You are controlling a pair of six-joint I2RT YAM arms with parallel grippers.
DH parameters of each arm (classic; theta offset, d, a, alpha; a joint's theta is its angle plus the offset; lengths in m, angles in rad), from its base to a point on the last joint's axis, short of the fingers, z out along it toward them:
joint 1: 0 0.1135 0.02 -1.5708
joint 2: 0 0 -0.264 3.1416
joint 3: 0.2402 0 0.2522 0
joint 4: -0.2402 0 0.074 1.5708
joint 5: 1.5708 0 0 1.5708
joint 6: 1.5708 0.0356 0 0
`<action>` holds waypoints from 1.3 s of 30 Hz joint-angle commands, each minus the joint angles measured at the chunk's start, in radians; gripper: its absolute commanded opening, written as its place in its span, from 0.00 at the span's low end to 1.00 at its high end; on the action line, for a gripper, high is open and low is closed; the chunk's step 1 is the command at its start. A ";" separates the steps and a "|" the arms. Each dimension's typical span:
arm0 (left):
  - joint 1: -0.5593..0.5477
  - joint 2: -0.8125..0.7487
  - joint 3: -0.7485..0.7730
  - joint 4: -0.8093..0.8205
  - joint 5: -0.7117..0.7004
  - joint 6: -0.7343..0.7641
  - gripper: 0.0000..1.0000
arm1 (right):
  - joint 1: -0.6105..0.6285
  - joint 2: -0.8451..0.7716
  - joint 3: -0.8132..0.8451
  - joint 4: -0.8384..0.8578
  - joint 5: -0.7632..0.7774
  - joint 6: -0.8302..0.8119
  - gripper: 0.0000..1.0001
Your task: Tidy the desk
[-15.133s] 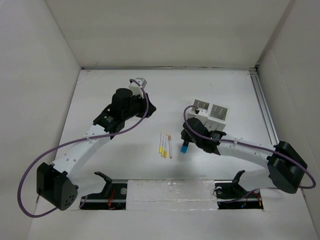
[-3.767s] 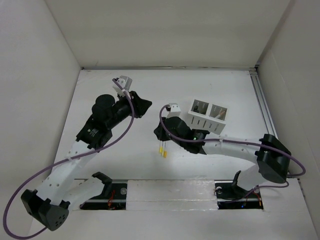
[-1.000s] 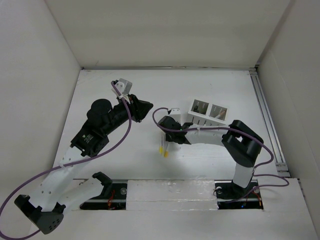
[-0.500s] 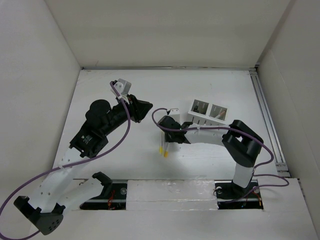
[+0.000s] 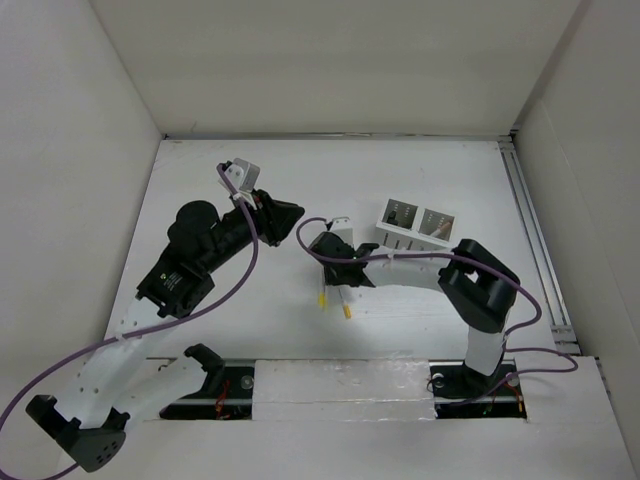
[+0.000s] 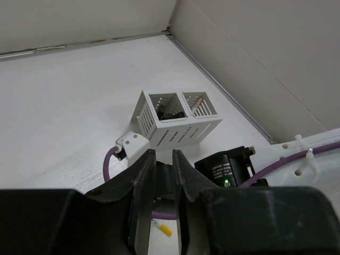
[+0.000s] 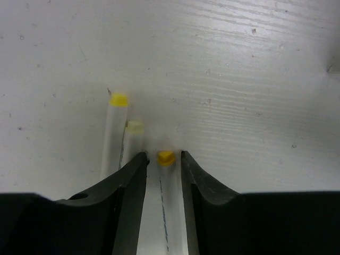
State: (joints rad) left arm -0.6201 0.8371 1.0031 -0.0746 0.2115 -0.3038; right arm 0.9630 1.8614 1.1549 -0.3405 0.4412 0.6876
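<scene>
- The orange-capped pen lies on the table right between the right gripper jaws — they flank its barrel, but I cannot tell whether they pinch it.
- Its long axis runs straight out along the jaws, cap end pointing toward the wrist; two more capped pens lie parallel, just left.
- Right arm is nearer; left gripper hangs aloft — nearly clenched, empty — facing the slotted holder box.

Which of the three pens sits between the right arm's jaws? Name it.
The orange-capped pen, rightmost of the three in the right wrist view; the jaws stand on either side of it. The yellow-capped pen and the pale-capped pen lie outside them, to its left.
</scene>
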 commanded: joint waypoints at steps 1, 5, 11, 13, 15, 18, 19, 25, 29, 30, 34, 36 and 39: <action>0.000 -0.026 -0.003 0.045 0.020 0.002 0.16 | 0.014 0.019 0.016 -0.032 -0.004 -0.003 0.40; 0.000 -0.023 -0.003 0.045 0.022 0.003 0.16 | 0.023 0.004 0.012 -0.041 -0.010 -0.011 0.47; 0.000 -0.016 -0.001 0.045 0.020 0.002 0.17 | 0.036 0.004 0.020 -0.055 -0.002 -0.017 0.25; 0.000 -0.018 -0.001 0.044 0.020 0.003 0.17 | 0.036 0.012 0.026 -0.061 -0.001 -0.020 0.15; 0.000 -0.023 0.000 0.045 0.022 0.003 0.17 | 0.036 0.012 0.025 -0.061 0.004 -0.020 0.08; 0.000 -0.032 0.002 0.045 0.023 0.000 0.16 | 0.036 -0.019 0.014 -0.043 0.025 -0.013 0.00; 0.000 -0.035 0.003 0.047 0.026 -0.001 0.16 | 0.036 -0.030 0.005 -0.034 0.034 -0.008 0.00; 0.000 -0.052 0.031 0.058 0.094 -0.021 0.17 | 0.036 -0.194 -0.053 0.014 0.140 0.056 0.00; 0.000 -0.096 0.026 0.068 0.114 -0.026 0.17 | 0.036 -0.341 -0.121 0.057 0.204 0.095 0.00; 0.000 -0.101 0.025 0.067 0.115 -0.026 0.17 | 0.036 -0.341 -0.127 0.057 0.214 0.105 0.00; 0.000 -0.124 0.020 0.067 0.120 -0.029 0.18 | 0.036 -0.465 -0.173 0.078 0.290 0.162 0.00; 0.000 -0.125 0.019 0.067 0.127 -0.031 0.18 | 0.022 -0.504 -0.176 0.078 0.345 0.207 0.00; 0.000 -0.121 0.015 0.068 0.140 -0.034 0.18 | -0.019 -0.579 -0.164 0.078 0.411 0.225 0.00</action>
State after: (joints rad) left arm -0.6201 0.7174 1.0027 -0.0513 0.3199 -0.3252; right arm 0.9760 1.3422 0.9821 -0.3061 0.7300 0.8577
